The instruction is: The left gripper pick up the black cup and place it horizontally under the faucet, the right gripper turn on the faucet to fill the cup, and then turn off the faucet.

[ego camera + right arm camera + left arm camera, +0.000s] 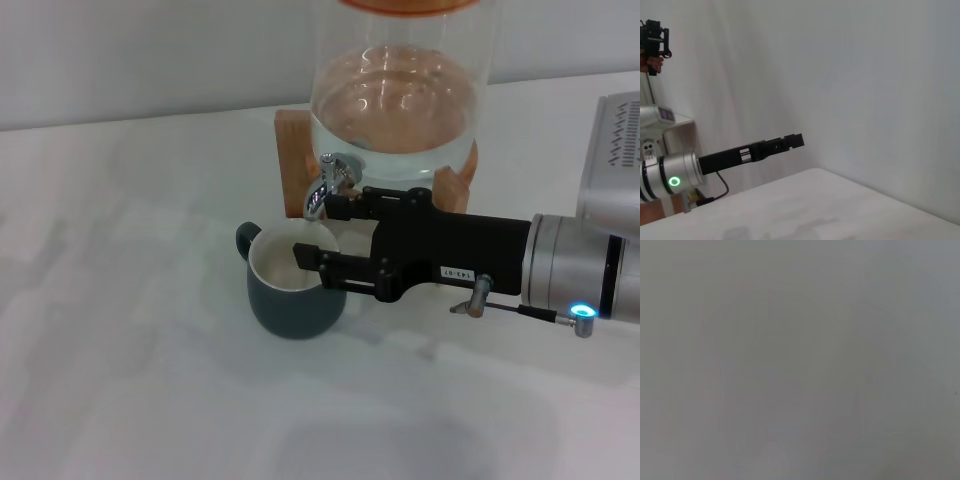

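the black cup (292, 290) stands upright on the white desk (130, 360), directly below the faucet (328, 185), mouth facing up and its small loop handle pointing toward the robot's left. it is squat and rounded, dark grey-black outside, cream-white inside. the faucet is a small chrome spigot fitted to a clear glass dispenser (395, 95) that holds water and sits on a wooden stand (292, 160). the right gripper (312, 232) reaches in from the right, its long axis level across the desk; its fingers are apart, one at the faucet, the other over the cup's rim. a small white label on its body carries print too small to read. the left gripper (792, 141) hangs in the air well away from the cup; whether its fingers are apart cannot be told.
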You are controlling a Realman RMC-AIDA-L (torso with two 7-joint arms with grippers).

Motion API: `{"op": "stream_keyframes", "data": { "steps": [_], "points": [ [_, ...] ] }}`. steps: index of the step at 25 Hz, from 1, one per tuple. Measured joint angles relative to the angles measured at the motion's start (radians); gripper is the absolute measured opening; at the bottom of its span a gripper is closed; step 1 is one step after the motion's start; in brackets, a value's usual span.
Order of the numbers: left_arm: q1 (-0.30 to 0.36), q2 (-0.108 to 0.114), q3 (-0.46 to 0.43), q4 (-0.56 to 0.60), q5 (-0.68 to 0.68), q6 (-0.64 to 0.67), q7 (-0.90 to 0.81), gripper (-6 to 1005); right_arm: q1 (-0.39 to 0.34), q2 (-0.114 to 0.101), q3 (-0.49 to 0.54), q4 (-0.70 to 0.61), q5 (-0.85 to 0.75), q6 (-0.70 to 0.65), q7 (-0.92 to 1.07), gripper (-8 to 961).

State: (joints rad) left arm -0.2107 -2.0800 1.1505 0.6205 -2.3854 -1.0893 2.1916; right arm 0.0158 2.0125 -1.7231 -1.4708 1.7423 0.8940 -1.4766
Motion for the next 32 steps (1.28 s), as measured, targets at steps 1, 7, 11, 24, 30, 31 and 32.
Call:
{"op": "stream_keyframes", "data": {
  "steps": [1,7,11,24,30,31,32],
  "points": [
    [0.001,0.000,0.000,0.000,0.000,0.000,0.000,881,0.000,0.000,0.000,0.000,0.000,0.004,0.000,655],
    [0.003,0.000,0.000,-0.002,0.000,0.000,-0.003,881,-0.016,-0.003,0.041,-0.008,0.009,0.079,-0.004,655],
    [0.004,0.000,0.004,0.005,0.009,-0.009,-0.012,881,-0.034,-0.001,0.105,-0.013,0.010,0.183,-0.015,654],
    [0.023,0.002,0.001,0.006,0.023,-0.069,-0.013,881,-0.031,-0.001,0.215,0.023,0.042,0.344,-0.050,652],
    [0.018,0.002,0.001,0.007,0.020,-0.070,-0.017,881,-0.030,0.002,0.211,0.032,0.042,0.326,-0.049,652],
    [0.016,0.002,0.002,0.006,0.020,-0.070,-0.017,881,-0.030,0.002,0.210,0.035,0.042,0.322,-0.049,651],
    [0.015,0.002,0.001,0.005,0.020,-0.070,-0.017,881,-0.030,0.002,0.209,0.038,0.043,0.318,-0.049,651]
  ]
}}
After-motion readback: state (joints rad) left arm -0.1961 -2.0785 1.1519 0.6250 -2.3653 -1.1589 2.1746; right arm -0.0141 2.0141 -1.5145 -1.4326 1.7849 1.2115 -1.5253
